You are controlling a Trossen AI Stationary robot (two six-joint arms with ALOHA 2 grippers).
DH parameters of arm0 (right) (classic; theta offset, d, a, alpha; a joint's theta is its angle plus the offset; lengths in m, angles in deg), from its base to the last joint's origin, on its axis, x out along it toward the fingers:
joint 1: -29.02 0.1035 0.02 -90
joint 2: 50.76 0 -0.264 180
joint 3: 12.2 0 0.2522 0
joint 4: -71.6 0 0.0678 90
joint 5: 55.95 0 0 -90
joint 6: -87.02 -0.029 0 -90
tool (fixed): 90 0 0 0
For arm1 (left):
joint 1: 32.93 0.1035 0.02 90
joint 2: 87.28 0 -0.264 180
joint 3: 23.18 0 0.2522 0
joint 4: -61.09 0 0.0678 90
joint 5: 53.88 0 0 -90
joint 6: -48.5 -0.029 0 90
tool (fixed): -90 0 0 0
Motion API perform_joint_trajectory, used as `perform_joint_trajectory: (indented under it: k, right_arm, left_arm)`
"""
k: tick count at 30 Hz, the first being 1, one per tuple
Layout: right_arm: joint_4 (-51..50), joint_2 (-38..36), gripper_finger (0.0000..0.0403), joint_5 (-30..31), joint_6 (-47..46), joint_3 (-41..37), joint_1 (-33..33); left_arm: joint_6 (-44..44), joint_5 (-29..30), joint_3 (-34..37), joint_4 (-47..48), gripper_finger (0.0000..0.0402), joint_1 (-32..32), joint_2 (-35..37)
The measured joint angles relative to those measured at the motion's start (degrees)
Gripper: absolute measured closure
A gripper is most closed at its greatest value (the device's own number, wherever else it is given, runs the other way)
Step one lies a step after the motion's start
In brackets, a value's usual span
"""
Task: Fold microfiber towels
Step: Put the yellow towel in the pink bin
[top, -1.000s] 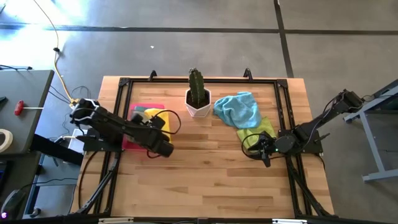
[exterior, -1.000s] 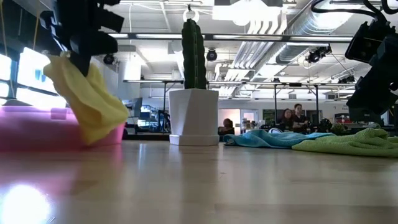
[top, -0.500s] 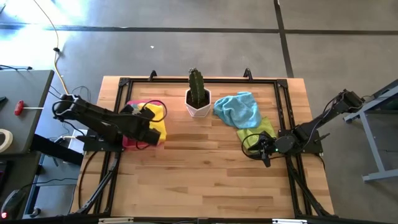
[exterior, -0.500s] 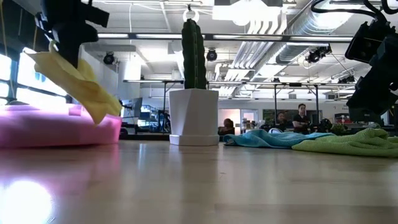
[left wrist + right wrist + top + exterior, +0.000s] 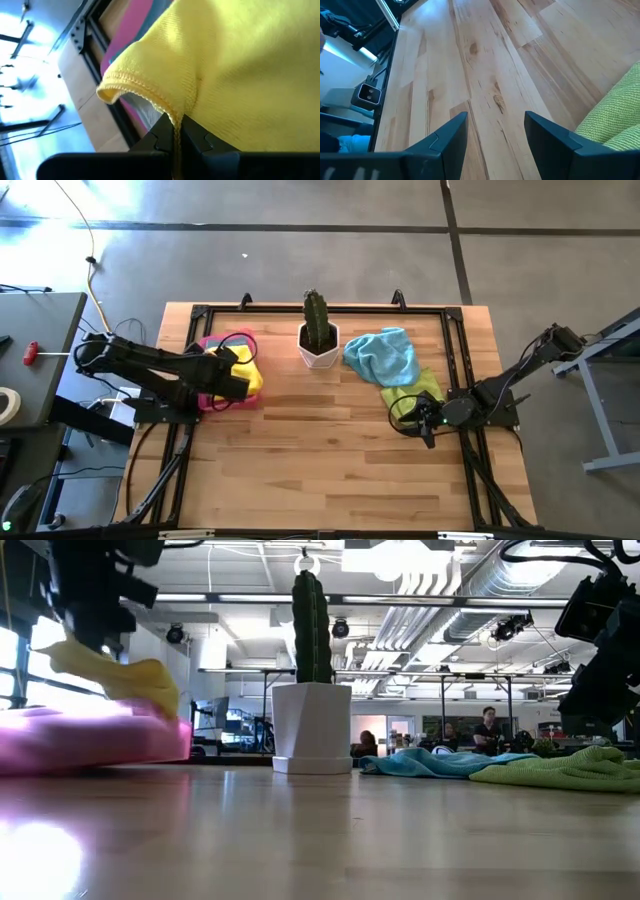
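Note:
A yellow microfiber towel (image 5: 250, 370) hangs over the right part of the pink tray (image 5: 208, 344) at the table's left, with my left gripper (image 5: 230, 381) shut on it. In the low view the yellow towel (image 5: 125, 680) slants down toward the pink tray's (image 5: 90, 740) top. A light blue towel (image 5: 385, 355) and a lime green towel (image 5: 417, 392) lie crumpled on the table at the right. My right gripper (image 5: 428, 427) stands open just in front of the green towel, with nothing between its fingers (image 5: 495, 130). My left gripper (image 5: 175, 135) pinches the yellow towel at its hemmed edge (image 5: 170, 114) between its two shut fingers. The fingers slant down from the table's left. The cloth spreads slack beyond them over the tray; whether its low end rests on the tray I cannot tell.
A cactus in a white pot (image 5: 319, 340) stands at the far middle between the tray and the blue towel. A black frame (image 5: 190, 330) runs around the tabletop. Bare wood (image 5: 320, 450) fills the near half of the table.
My left gripper has drawn back toward the table's left and far edge with the yellow towel. The towel, which hung down in front of the tray, now slants over the tray's top. My right gripper has kept still.

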Motion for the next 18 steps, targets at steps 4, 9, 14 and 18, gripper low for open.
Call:
perform_joint_trajectory:
  k: [4, 9, 14, 18]
  right_arm:
    - [-0.1, 0.0, 0.0215, 0.0, 0.0, 0.0, 0.0]
    - [-0.1, 0.0, 0.0215, 0.0, -0.2, 0.0, 0.0]
    - [-0.1, 0.0, 0.0215, 0.0, -0.2, 0.0, 0.0]
    - [-0.1, 0.0, 0.0215, 0.0, -0.2, 0.0, 0.0]
  left_arm:
    - [0.5, 0.0, 3.5, 0.0, 0.0397, 0.3, 0.0]
    - [0.4, 4.6, 6.1, 0.0, 0.0397, 0.3, 0.0]
    - [0.0, 5.8, 8.7, -1.3, 0.0397, 0.3, 0.0]
    - [0.6, 5.9, 10.2, -3.0, 0.0397, 0.3, 0.0]
